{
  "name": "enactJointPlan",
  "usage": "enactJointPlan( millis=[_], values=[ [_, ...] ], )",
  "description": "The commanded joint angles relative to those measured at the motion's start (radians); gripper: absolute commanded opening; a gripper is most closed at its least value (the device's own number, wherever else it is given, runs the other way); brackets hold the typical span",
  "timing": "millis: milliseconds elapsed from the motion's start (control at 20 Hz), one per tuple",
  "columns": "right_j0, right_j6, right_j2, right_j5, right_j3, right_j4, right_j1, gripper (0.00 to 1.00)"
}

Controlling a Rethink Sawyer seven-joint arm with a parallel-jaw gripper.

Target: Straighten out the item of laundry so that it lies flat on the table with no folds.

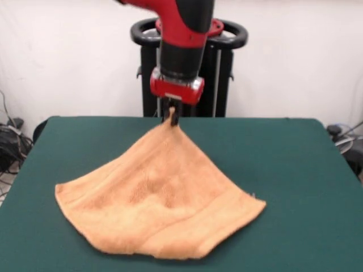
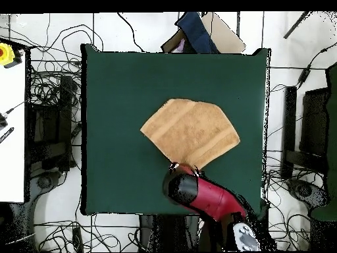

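Note:
The light orange-tan towel lies on the dark green table, with one corner pulled up into a peak toward the far side. My gripper is shut on that raised corner and holds it above the table. The rest of the towel fans out toward the near edge, with soft creases in its middle and a band stripe near its near-right edge. In the overhead view the towel spreads away from the arm, and my gripper sits at its nearest corner, mostly hidden under the red arm. A small pale tag shows near the towel's right corner.
The black pedestal stands behind the table's far edge. Cables and equipment lie on the floor around the table. A dark blue and brown object sits just beyond the table's far edge in the overhead view.

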Motion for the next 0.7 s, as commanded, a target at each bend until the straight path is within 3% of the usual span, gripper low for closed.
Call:
enactJointPlan(
  millis=[50, 350, 700],
  values=[
    [-0.066, 0.135, 0.054, -0.019, 0.162, -0.069, 0.012, 0.00],
    [-0.083, 0.167, 0.096, -0.103, 0.126, -0.082, 0.129, 0.00],
    [-0.118, 0.167, 0.158, -0.099, 0.168, -0.085, 0.129, 0.00]
  ],
)
